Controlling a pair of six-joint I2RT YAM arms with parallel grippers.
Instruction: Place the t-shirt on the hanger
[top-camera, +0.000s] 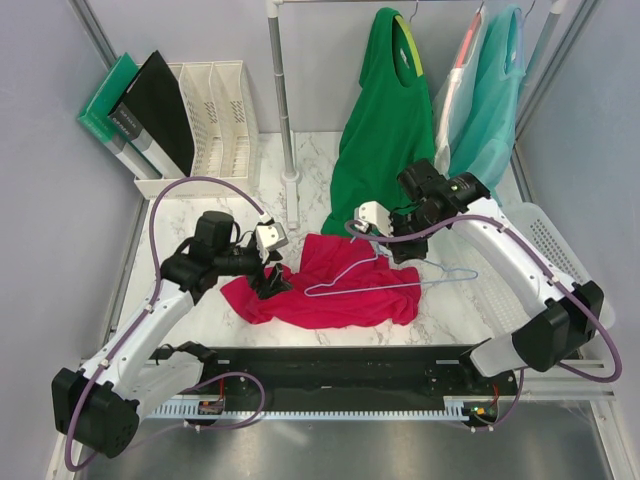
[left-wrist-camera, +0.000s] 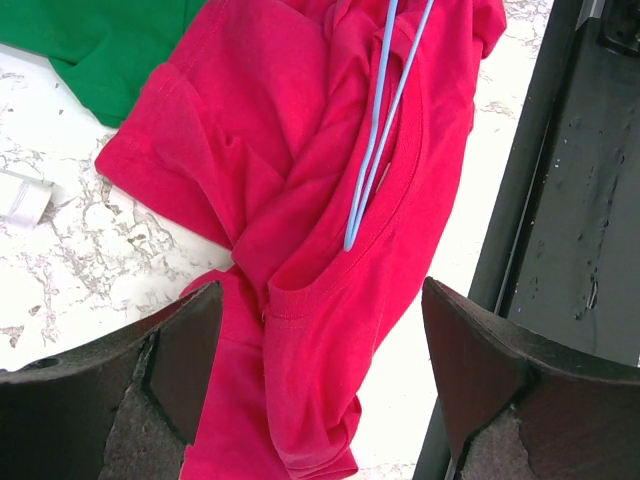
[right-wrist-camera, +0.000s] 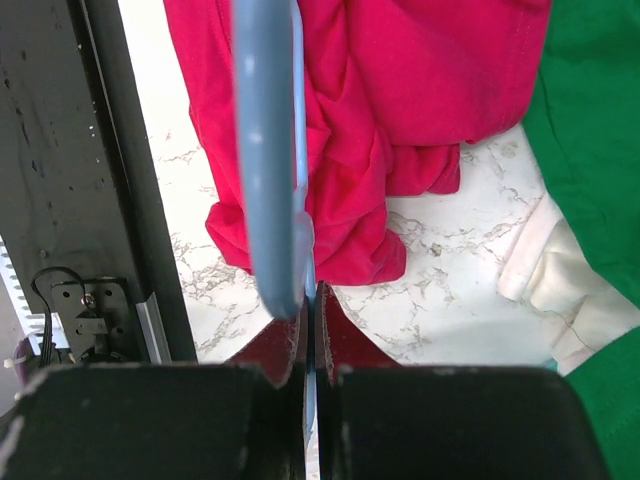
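The crimson t-shirt (top-camera: 335, 290) lies crumpled on the marble table (top-camera: 200, 310). The light-blue wire hanger (top-camera: 400, 287) lies across it, its left corner reaching the neck opening. My right gripper (top-camera: 392, 245) is shut on the hanger wire near its top; in the right wrist view the gripper (right-wrist-camera: 311, 318) pinches the thin wire and the hanger (right-wrist-camera: 268, 150) runs away over the t-shirt (right-wrist-camera: 400, 90). My left gripper (top-camera: 270, 283) hovers open over the shirt's left part. In the left wrist view the gripper (left-wrist-camera: 322, 292) straddles the t-shirt (left-wrist-camera: 300, 180) below the collar, where the hanger (left-wrist-camera: 378, 140) ends.
A dark green t-shirt (top-camera: 385, 130) and a teal shirt (top-camera: 497, 100) hang on the rack at the back, beside its pole (top-camera: 285, 110). White file holders (top-camera: 215, 115) stand back left. A white basket (top-camera: 555, 255) sits at the right. A black strip (top-camera: 350, 365) runs along the front edge.
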